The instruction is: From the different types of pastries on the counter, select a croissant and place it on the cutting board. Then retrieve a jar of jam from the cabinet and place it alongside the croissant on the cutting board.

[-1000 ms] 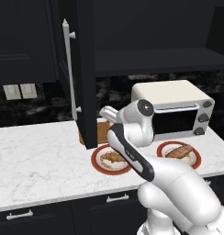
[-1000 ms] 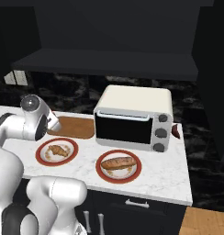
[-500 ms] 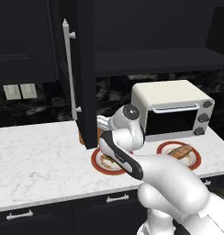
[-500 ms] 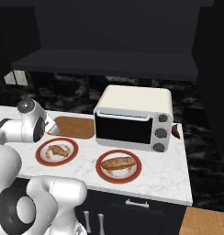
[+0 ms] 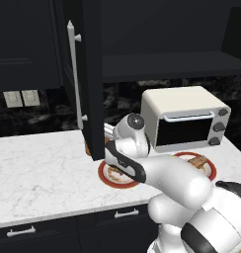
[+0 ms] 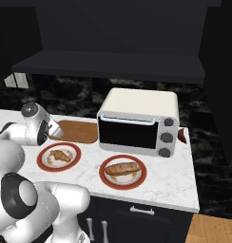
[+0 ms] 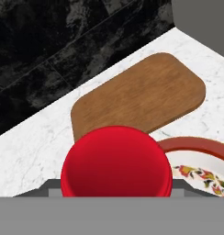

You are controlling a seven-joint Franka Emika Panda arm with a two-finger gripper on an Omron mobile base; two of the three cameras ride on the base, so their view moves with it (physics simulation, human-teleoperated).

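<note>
Counter (image 5: 38, 168) first: I saw the white marble run across the middle of both base views, with the open black cabinet (image 5: 90, 74) door and its long silver handle standing upper left of center in the left base view. Toaster oven (image 6: 139, 121) sat big and cream at the center of the right base view. Left of it lay the cutting board (image 7: 137, 98), bare wood, filling the upper middle of my hand view. Just below the board in the right base view I had the red-rimmed plate (image 6: 58, 157) with the croissant (image 6: 60, 155) on it, lower left, and a second plate (image 6: 123, 172) with the oblong loaf (image 6: 121, 168) at bottom center. Jar of jam (image 7: 116, 165) showed its red top low in the hand view, right between where my fingertips rise, overlapping the board's near edge. I could see the gripper (image 6: 55, 133) fingers themselves, and they looked clenched on the jar.
</note>
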